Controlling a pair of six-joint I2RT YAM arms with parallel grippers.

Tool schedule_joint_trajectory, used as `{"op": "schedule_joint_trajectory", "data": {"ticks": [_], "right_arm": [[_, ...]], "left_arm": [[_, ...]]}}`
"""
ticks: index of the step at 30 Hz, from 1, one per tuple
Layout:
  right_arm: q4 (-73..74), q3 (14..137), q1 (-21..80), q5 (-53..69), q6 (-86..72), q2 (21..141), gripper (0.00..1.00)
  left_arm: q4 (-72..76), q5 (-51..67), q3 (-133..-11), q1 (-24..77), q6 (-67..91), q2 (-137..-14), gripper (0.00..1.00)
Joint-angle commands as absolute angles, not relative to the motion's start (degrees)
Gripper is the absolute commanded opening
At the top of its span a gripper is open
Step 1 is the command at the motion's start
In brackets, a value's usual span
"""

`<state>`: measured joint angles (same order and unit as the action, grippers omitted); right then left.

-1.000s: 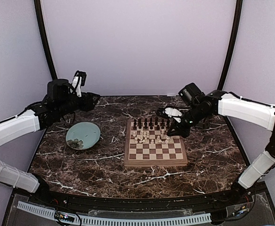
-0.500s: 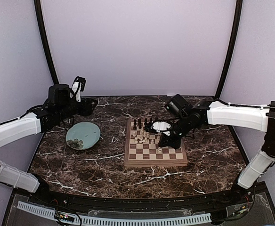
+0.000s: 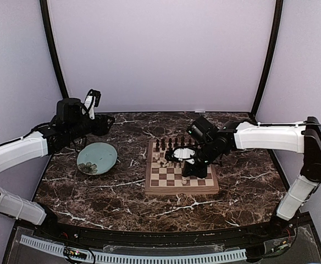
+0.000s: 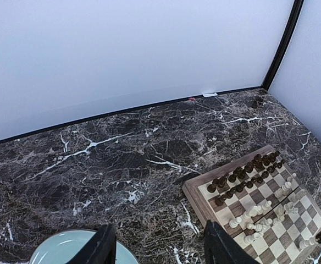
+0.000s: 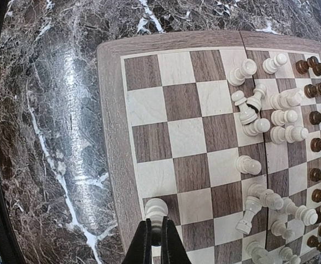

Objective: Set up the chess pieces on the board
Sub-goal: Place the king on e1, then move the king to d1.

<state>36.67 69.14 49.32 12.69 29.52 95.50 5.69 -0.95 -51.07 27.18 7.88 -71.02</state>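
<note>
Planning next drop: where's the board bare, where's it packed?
Bare: near rows of the board, from its border to white cluster; right hand holds a white piece there. Also marble between plate and board. Crowded: white cluster, dark rows behind.

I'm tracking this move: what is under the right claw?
A cream-white piece is clamped in the right claw, above squares beside the board's border. The claw's fingers cover the piece's upper part, and its lower part shows below them.

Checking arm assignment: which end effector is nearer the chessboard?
Right. The right end effector is over the chessboard gripping a white piece; the left end effector hovers off it by the plate.
</note>
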Motion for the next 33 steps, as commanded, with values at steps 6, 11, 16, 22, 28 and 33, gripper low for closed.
{"op": "schedule_joint_trajectory", "data": {"ticks": [6,11,16,22,28,33], "right_arm": [[33.8,66.8,49.8,11.7,29.6,96.5,0.07],[34.7,67.4,49.7,13.2,28.0,95.4,0.34],[37.5,70.1,46.7,20.6,25.3,93.2,0.44],[39.7,72.1,42.0,28.3,23.4,93.9,0.45],[38.5,70.7,42.2,25.8,23.4,94.5,0.46],[36.9,69.7,43.8,21.1,23.8,95.4,0.44]], "left_arm": [[6.6,-0.3,-51.2,26.8,7.0,-69.8,0.56],[6.5,-0.2,-51.2,26.8,7.0,-69.9,0.56],[6.4,-0.1,-51.4,26.8,7.0,-69.8,0.56],[6.4,1.4,-51.5,26.7,7.3,-69.7,0.57],[6.3,1.9,-51.6,26.6,7.4,-69.6,0.57],[6.2,2.1,-51.6,26.5,7.5,-69.5,0.57]]}}
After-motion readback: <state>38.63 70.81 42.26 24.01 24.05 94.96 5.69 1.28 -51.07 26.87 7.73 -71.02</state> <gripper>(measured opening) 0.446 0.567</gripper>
